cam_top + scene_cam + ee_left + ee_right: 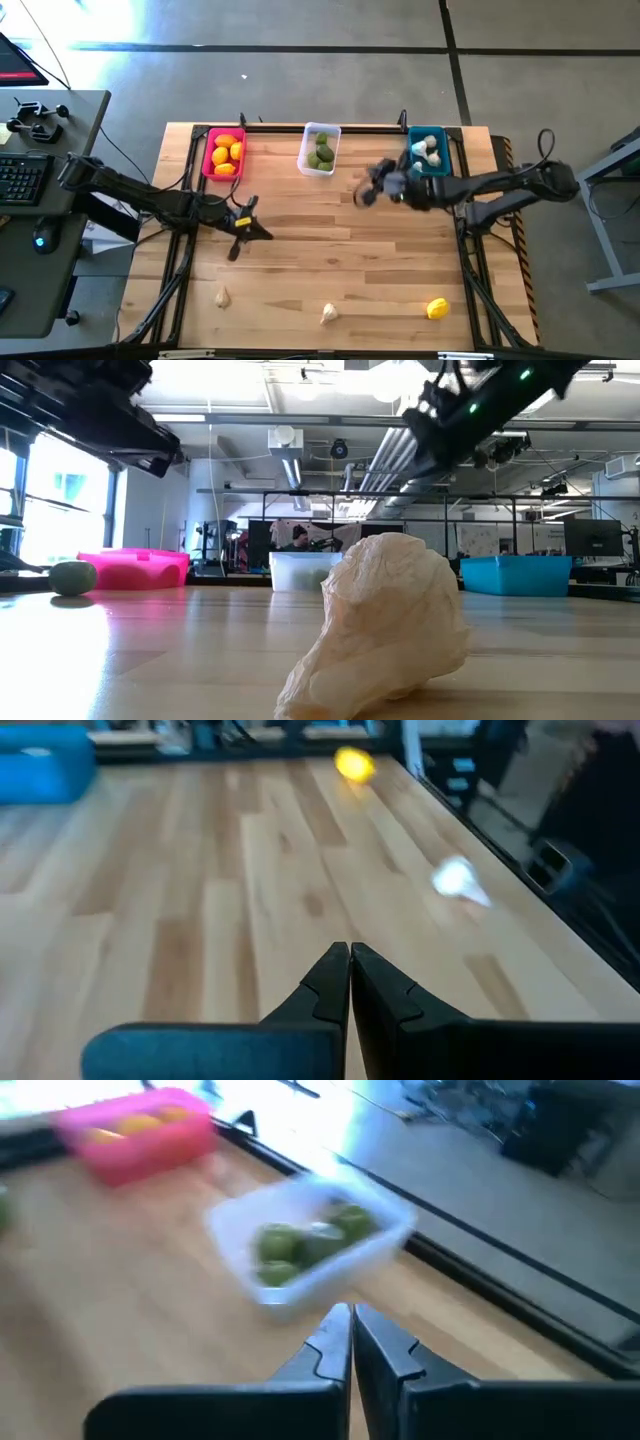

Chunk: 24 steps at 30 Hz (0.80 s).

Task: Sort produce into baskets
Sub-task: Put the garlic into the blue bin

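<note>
Three baskets stand along the far edge. The pink one (222, 152) holds yellow and orange fruits, the clear one (320, 148) green ones, the teal one (428, 152) whitish bulbs. Loose near the front edge lie two garlic bulbs (222, 297) (328, 314) and a yellow fruit (437, 308). The low view shows a green fruit (72, 577) resting on the table beside the pink basket (135, 568). My left gripper (263, 235) hovers shut over the table's left middle. My right gripper (360, 196) hovers shut just to the right of the clear basket (310, 1245). Neither holds anything.
Black rails (330, 128) frame the table behind the baskets and down both sides. The wooden middle between the arms is bare. A desk with a keyboard (22, 180) stands left of the table. A person sits far back in the room (297, 536).
</note>
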### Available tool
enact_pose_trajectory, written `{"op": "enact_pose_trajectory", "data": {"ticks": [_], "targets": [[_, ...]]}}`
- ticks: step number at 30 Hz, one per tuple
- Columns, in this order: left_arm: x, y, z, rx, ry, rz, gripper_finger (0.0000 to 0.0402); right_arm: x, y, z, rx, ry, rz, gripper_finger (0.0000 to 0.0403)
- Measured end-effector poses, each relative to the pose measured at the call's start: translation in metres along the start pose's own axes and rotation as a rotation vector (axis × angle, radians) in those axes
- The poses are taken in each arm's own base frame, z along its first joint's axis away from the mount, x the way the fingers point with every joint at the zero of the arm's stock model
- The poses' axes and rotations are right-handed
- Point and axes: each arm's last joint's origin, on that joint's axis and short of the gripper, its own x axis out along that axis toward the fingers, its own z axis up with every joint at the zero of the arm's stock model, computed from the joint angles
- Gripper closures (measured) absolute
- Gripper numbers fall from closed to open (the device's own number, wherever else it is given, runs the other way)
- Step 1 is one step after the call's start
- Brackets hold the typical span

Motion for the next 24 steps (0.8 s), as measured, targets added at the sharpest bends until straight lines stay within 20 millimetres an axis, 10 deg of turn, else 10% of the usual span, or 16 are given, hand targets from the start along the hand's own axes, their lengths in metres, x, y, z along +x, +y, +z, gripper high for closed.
{"op": "enact_pose_trajectory", "data": {"ticks": [9,24], "targets": [[-0.007,-0.037,0.025,0.007,0.088,-0.170,0.0401,-0.039,0.061,-0.043,-0.104,-0.039,0.064,0.0402],[-0.013,-0.136,0.049,0.116,0.524,-0.259,0.0400,-0.032,0.113,-0.105,-0.104,-0.039,0.144,0.0403]]}}
